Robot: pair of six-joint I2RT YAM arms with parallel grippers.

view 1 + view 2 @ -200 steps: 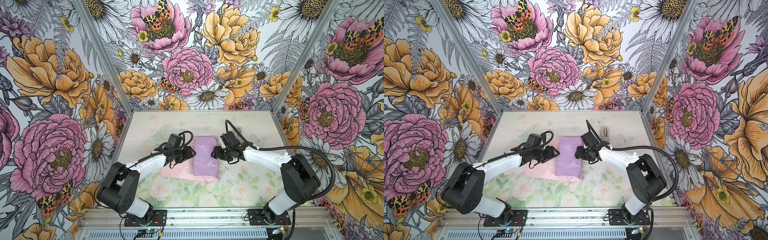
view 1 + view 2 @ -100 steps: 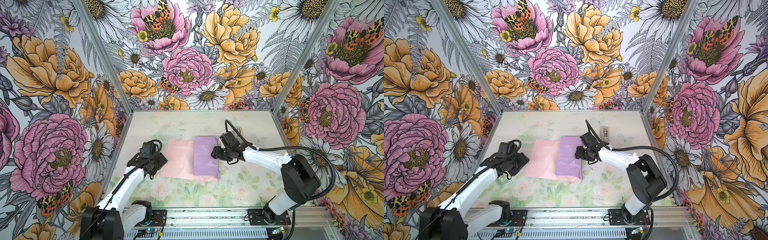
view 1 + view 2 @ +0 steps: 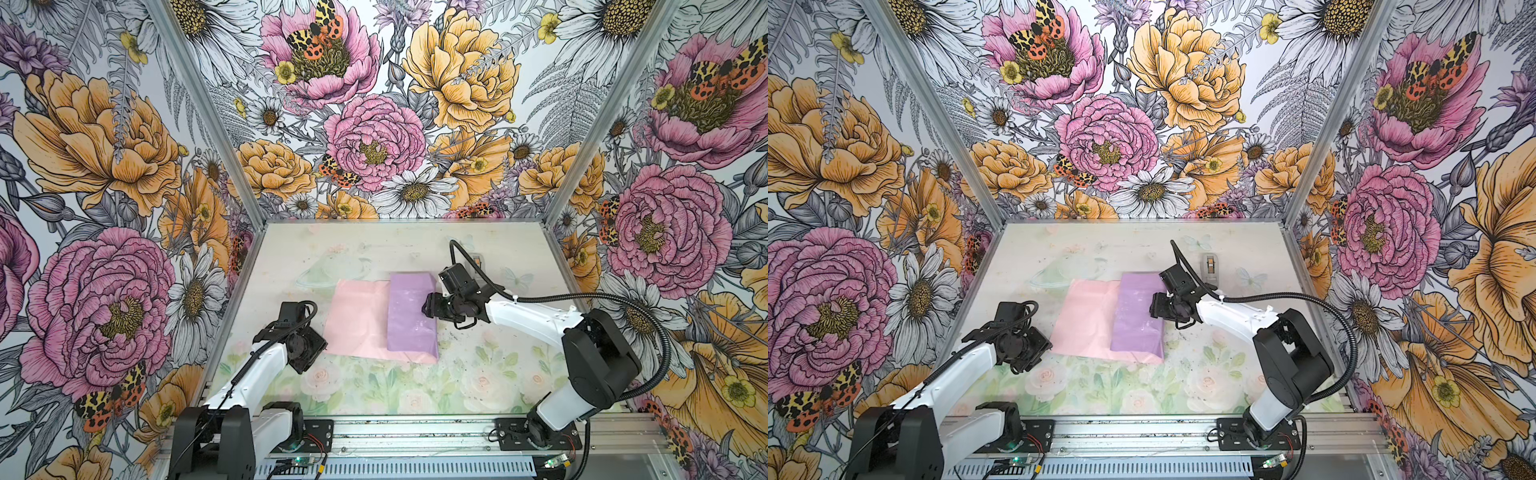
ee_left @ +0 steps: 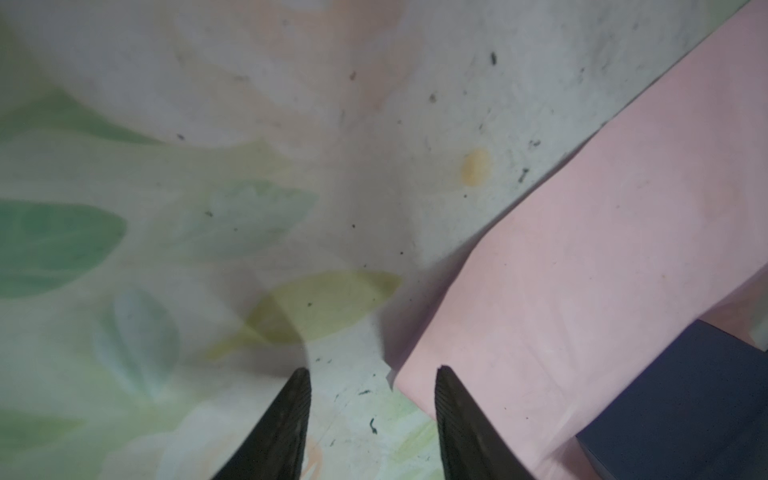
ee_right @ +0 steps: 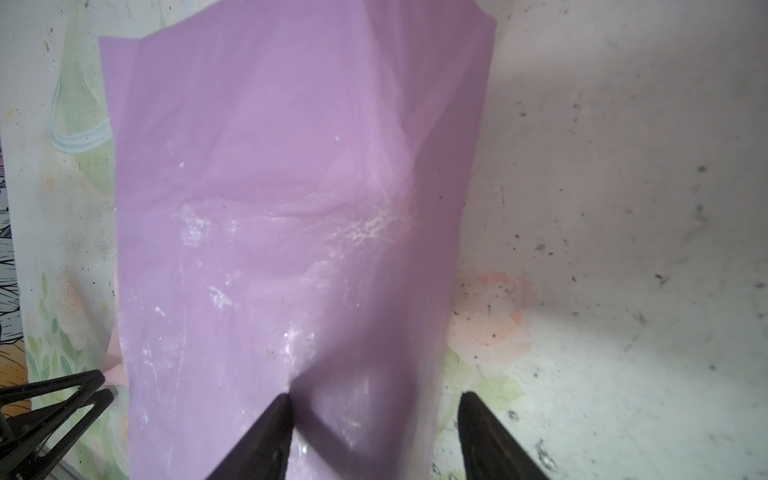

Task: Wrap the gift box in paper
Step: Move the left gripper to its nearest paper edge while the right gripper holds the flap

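Lying on the pastel floral-printed worktop [image 3: 478, 374], the thin pale pink rectangular paper sheet [image 3: 356, 320] is folded over the flat dark blue gift box [image 4: 685, 399], which shows as a lilac block on the sheet's right part in both top views. The right pincer [image 5: 376, 395] stands open astride that block's right edge, one fingertip on the paper. The left pincer [image 4: 372, 369] is open at the sheet's near-left corner, gripping nothing.
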